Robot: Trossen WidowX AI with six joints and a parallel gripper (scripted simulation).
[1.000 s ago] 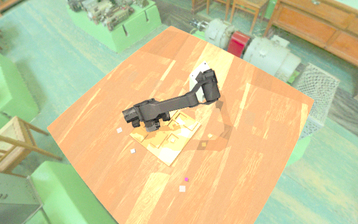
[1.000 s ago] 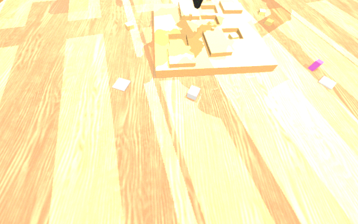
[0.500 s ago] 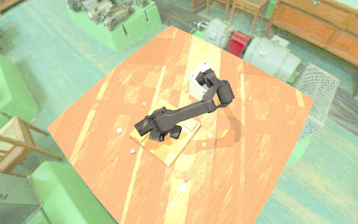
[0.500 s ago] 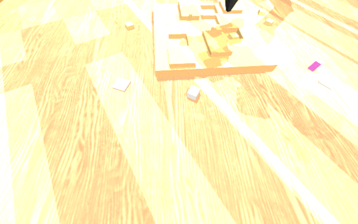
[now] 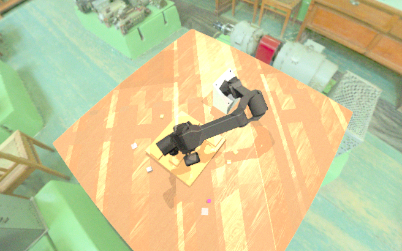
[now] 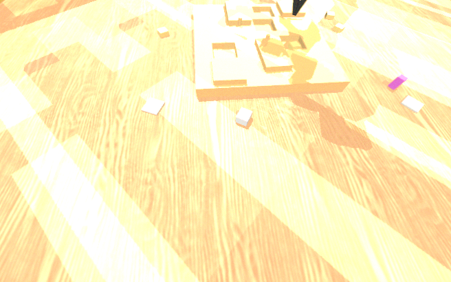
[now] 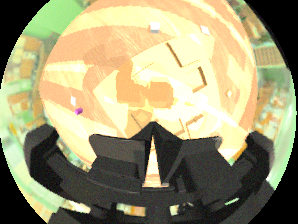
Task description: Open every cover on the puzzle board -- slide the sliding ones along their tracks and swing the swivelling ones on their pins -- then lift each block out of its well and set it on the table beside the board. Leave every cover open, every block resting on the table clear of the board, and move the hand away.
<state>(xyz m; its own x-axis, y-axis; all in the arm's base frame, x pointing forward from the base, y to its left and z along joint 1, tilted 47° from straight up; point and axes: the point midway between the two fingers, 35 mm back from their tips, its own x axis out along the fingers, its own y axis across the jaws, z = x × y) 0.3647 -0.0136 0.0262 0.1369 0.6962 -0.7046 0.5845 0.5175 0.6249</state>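
Note:
The pale wooden board (image 5: pixel 190 181) (image 6: pixel 273 90) lies flat on the table. In the exterior view, covers sit at front left (image 6: pixel 229 71), centre (image 6: pixel 274 59), back left (image 6: pixel 238 14) and back right. The front-left well (image 6: pixel 224 52) and two back wells (image 6: pixel 264 25) (image 6: pixel 262 12) are uncovered. The right well (image 6: pixel 295 42) is uncovered; shadow hides whether a block lies in it. Small pale blocks (image 6: pixel 163 31) (image 6: pixel 329 14) (image 6: pixel 338 27) rest on the table beside the board. My gripper (image 6: pixel 294 14) (image 7: pixel 154 126) is shut and empty, above the board; its exact height is unclear.
A white cube (image 5: pixel 149 169) (image 6: pixel 243 116) (image 7: pixel 155 27) and a flat white piece (image 5: pixel 133 146) (image 6: pixel 152 106) lie near the board. A magenta piece (image 5: pixel 208 201) (image 6: pixel 397 82) (image 7: pixel 78 111) lies beside another white piece (image 5: pixel 204 211) (image 6: pixel 412 104). The arm hides part of the board in the top view.

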